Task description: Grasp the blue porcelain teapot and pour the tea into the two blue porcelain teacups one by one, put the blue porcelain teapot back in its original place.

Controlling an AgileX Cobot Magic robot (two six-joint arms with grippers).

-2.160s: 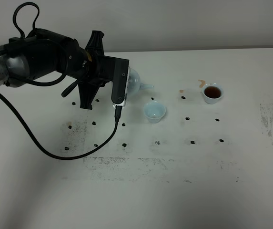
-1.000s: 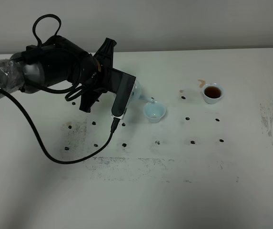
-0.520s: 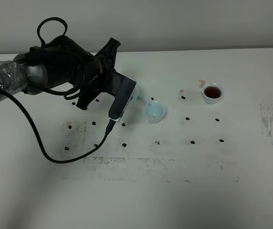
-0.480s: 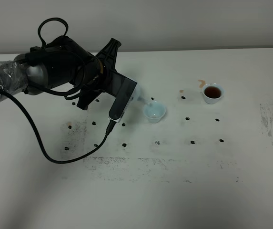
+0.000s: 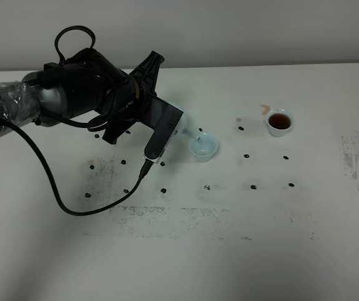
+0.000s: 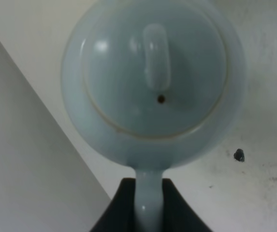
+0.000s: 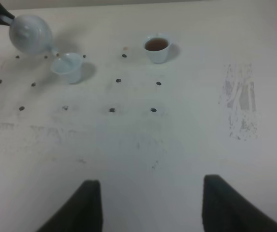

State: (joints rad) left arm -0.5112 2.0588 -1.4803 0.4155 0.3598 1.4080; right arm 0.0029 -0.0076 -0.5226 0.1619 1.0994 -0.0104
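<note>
A white table [image 5: 229, 251], scuffed and marked with rows of black dots [image 5: 207, 187], stands against a pale wall [image 5: 229, 31].

From the left, the dark left arm [image 5: 72, 94] reaches in, trailing a looped cable [image 5: 54, 188]. The left gripper [image 6: 149, 208] is clamped on the straight handle of the blue porcelain teapot [image 6: 153, 82]. The pot is lifted off the table and tipped, with its spout just above the rim of the near teacup [image 5: 203, 147]. Further right stands the far teacup [image 5: 279, 122], which holds dark tea, with a small tea stain [image 5: 265, 108] just beside it. The right gripper [image 7: 150, 208] appears only in its own wrist view, with its fingers spread wide and holding nothing, well back from the cups.

The step in hand looks like filling the near teacup. It would go best by rolling the wrist slowly, with the spout held over the middle of the cup and the lid watched, then levelling off before the cup brims. The stain suggests that spills come easily.

In the high view the wrist camera housing [image 5: 163, 128] hides the left gripper and most of the pot. No stream can be made out, and the near teacup's fill level is unclear. The left wrist view cuts off the handle's end and does not show the spout.
</note>
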